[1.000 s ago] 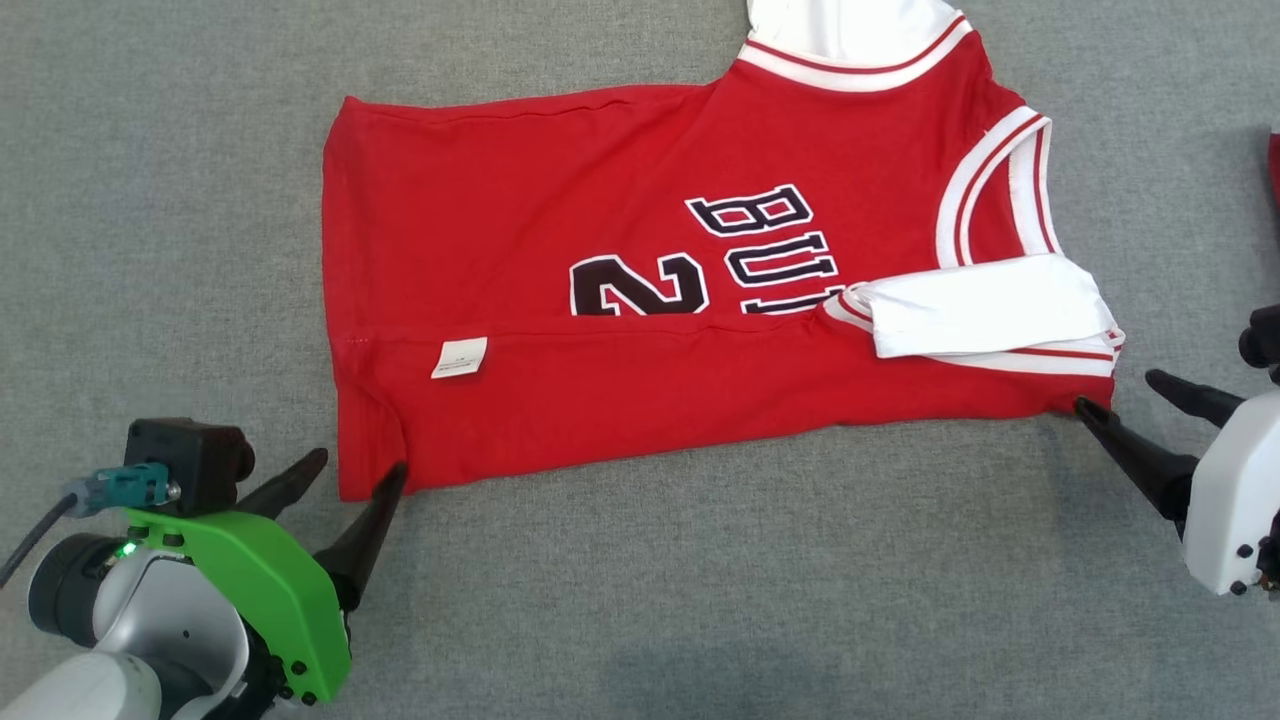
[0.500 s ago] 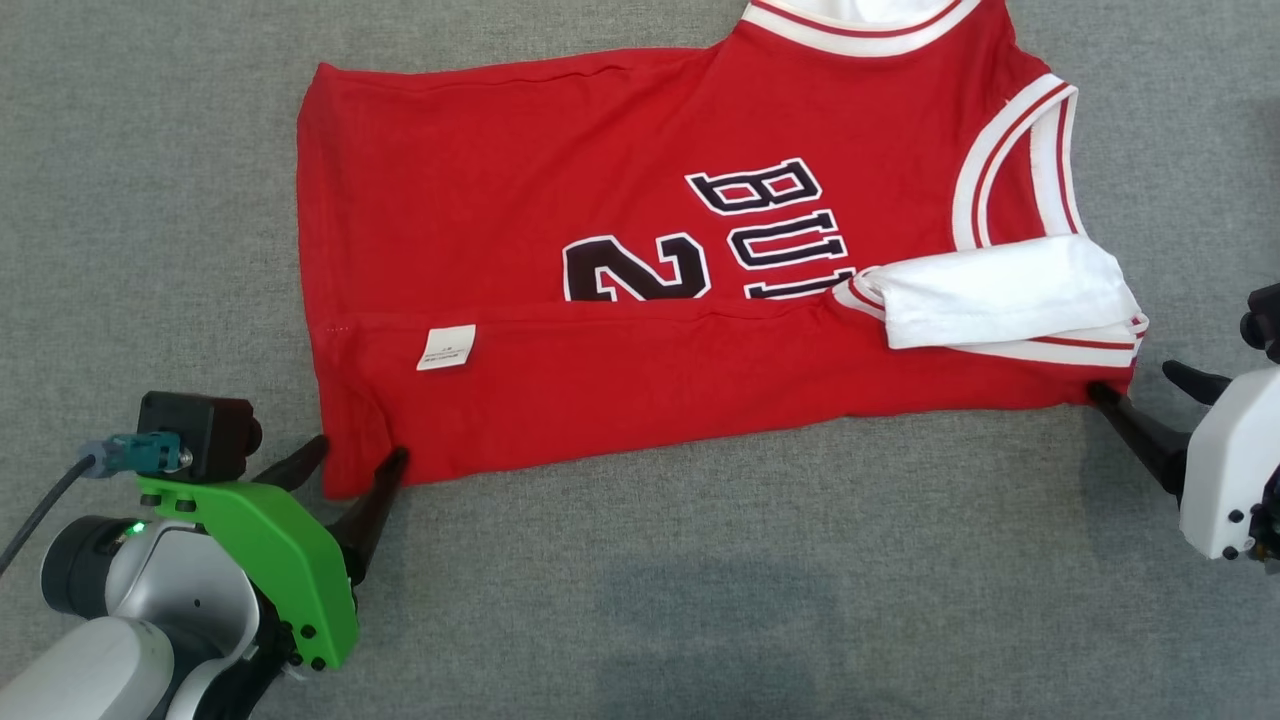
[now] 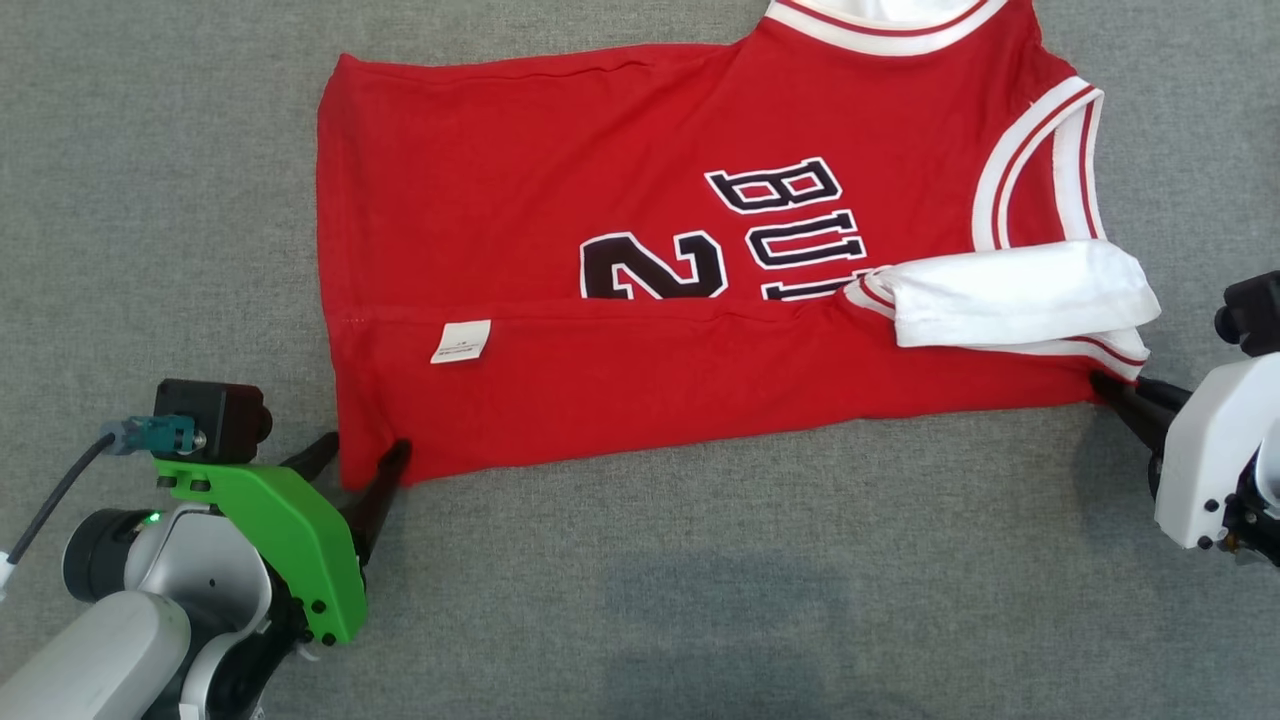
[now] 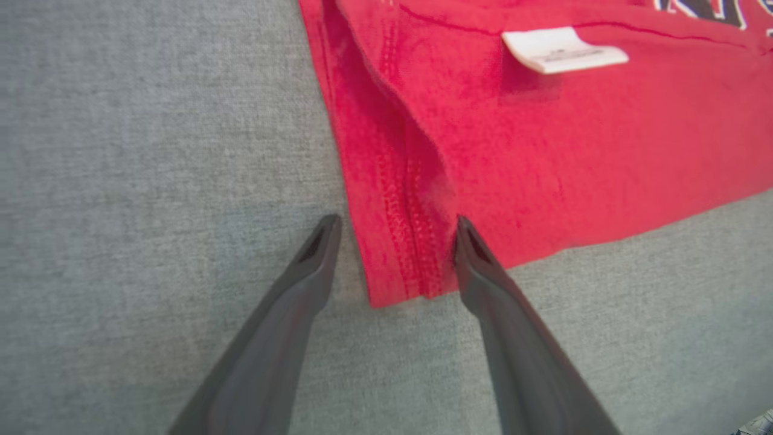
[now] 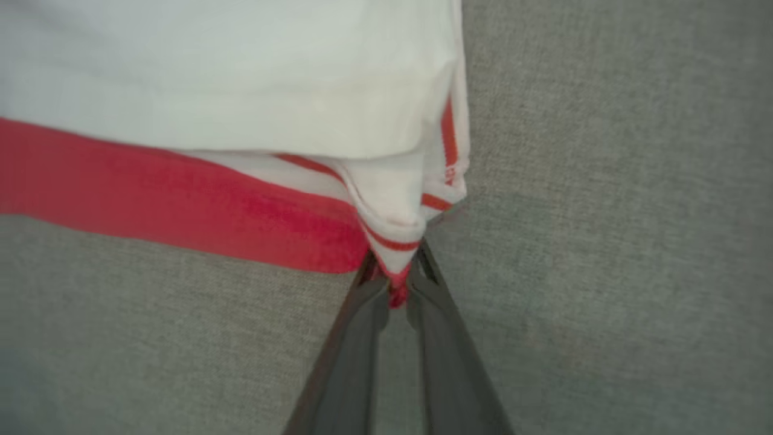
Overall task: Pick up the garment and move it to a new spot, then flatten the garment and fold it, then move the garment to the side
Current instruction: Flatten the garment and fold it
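Garment (image 3: 620, 400) lies flat on the grey tabletop (image 3: 700, 560): a red jersey stretched between my two claws, its near edge running from one to the other. My left claw (image 3: 365, 445) stands apart and grips nothing. The jersey's bottom hem corner sits in the gap between the fingers, the inner finger touching the cloth edge and the outer one on bare tabletop just beside the hem. Just beyond this claw and slightly inward, a white label (image 3: 461, 341) lies on the folded-over near strip. Above the label, a straight fold line crosses the jersey toward the other claw.

My right claw (image 5: 395, 260) is pinched together on the garment's corner, where the red-and-white striped trim comes to a point. Directly past its tips a white panel (image 3: 1020, 295) lies doubled over the red cloth, its edge a little proud of the trim.

For room, I see bare tabletop behind both claws on my near side, to the outer side of the left claw, and to the outer side of the right claw.
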Available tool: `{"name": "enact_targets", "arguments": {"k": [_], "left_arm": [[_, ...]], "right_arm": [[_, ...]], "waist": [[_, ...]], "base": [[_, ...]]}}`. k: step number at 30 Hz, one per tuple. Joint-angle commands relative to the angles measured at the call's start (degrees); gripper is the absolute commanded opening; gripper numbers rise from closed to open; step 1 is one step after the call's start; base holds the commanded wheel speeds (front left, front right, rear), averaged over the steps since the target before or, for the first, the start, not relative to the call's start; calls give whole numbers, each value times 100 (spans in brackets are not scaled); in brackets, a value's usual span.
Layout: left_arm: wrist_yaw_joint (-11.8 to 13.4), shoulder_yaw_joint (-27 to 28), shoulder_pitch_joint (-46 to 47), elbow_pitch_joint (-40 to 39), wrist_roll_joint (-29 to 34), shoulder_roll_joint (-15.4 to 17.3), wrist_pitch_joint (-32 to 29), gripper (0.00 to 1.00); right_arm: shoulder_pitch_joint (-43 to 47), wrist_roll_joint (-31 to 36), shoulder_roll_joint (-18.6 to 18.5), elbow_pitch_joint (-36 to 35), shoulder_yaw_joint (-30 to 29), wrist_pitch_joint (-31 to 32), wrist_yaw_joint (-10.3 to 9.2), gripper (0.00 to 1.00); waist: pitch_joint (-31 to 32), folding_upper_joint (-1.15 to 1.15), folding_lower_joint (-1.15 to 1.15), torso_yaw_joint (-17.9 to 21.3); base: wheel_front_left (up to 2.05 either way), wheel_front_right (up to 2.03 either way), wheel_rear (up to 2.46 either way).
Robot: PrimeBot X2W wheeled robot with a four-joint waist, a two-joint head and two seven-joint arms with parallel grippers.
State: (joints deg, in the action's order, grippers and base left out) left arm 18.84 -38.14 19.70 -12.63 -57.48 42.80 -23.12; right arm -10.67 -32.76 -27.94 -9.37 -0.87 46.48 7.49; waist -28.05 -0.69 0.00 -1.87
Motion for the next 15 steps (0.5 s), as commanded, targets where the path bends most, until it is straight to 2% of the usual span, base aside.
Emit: {"name": "enact_targets", "arguments": {"k": [1, 2, 8, 15], "left_arm": [[-68, -54, 41, 94, -90, -57, -36, 13], [-121, -75, 45, 120, -103, -70, -52, 0], [-266, 8, -63, 111, -239, 141, -103, 0], [-258, 271, -412, -489, -587, 732, -289, 0]], "right_arm": [[3, -99, 21, 79, 74, 33, 0, 0], [8, -151, 24, 80, 108, 59, 0, 0], [137, -415, -64, 89, 67, 171, 1, 0], [382, -784, -170, -192, -522, 544, -3, 0]], "waist": [[6, 69, 0, 7], [13, 69, 0, 12], [145, 69, 0, 46], [430, 69, 0, 29]], "base": [[0, 0, 0], [0, 0, 0], [0, 0, 0], [0, 0, 0]]}}
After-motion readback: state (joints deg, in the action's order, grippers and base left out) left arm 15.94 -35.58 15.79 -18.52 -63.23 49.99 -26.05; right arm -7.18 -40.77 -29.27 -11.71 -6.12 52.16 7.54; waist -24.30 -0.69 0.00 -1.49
